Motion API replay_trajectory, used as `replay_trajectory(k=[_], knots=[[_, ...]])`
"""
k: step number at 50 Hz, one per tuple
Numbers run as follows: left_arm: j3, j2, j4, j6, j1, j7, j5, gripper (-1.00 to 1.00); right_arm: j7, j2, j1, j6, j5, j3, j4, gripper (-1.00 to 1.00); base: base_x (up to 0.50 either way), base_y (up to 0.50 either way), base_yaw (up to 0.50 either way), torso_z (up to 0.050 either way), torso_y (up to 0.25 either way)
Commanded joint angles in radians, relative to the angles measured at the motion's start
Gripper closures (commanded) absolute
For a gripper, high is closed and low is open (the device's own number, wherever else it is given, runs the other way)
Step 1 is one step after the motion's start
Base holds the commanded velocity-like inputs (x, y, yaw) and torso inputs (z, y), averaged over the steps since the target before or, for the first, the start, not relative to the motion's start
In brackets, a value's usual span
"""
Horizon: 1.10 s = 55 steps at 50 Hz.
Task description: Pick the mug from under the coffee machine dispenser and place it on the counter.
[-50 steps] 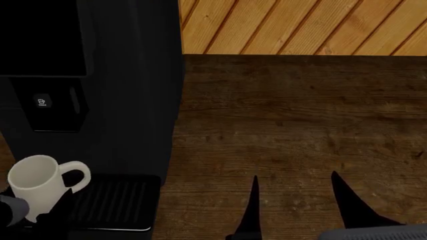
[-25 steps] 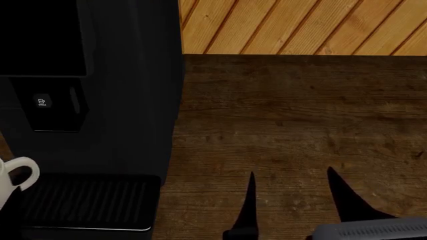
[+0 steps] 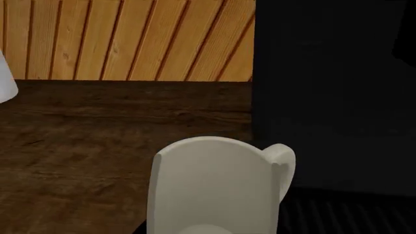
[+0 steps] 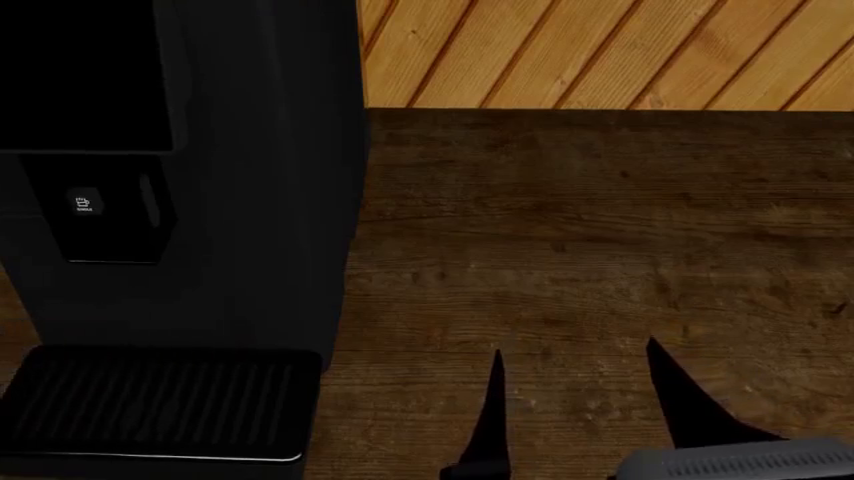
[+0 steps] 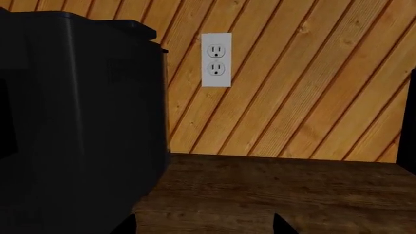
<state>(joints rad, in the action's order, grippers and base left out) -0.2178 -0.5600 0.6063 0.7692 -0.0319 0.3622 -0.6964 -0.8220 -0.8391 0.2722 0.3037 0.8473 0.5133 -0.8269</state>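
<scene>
The off-white mug (image 3: pixel 215 187) fills the near part of the left wrist view, upright, with its loop handle (image 3: pixel 281 161) toward the black machine (image 3: pixel 331 97). It hangs over the seam between the counter (image 3: pixel 78 141) and the ribbed drip tray (image 3: pixel 344 214). My left gripper's fingers are hidden behind the mug and are shut on it. In the head view the mug and the left gripper are out of frame. There the drip tray (image 4: pixel 160 400) lies bare below the coffee machine dispenser (image 4: pixel 100 215). My right gripper (image 4: pixel 577 405) hovers open over the counter (image 4: pixel 601 230), holding nothing.
Slanted orange wall planks (image 4: pixel 601 50) back the counter, with a white outlet (image 5: pixel 216 59) beside the machine (image 5: pixel 78 122). A white object (image 3: pixel 5 78) shows at the edge of the left wrist view, over the counter's far side.
The mug has travelled left off the drip tray and out of the head view, carried by my left gripper. The right gripper has drifted slightly left.
</scene>
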Motion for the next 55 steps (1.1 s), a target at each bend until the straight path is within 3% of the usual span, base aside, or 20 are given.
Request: replay_trajectory(k=[1,27,55], knots=[[-0.036,0.02,-0.07,-0.067,0.019,0.025,0.03,1.0,0.002,0.0,-0.007,-0.005,-0.004,0.002,0.004,-1.0,0.0,0.0,0.0,0.0,0.0],[-0.099,0.013,-0.145,-0.074,0.014,0.057,0.038,1.0,0.01,0.019,0.02,0.003,-0.004,0.011,0.024,-1.0,0.0,0.0,0.0,0.0,0.0],[-0.041,0.066,-0.308,-0.263,0.073,0.01,0.176,1.0,0.002,0.021,-0.006,-0.016,-0.029,0.01,0.048,-1.0,0.0,0.0,0.0,0.0,0.0]])
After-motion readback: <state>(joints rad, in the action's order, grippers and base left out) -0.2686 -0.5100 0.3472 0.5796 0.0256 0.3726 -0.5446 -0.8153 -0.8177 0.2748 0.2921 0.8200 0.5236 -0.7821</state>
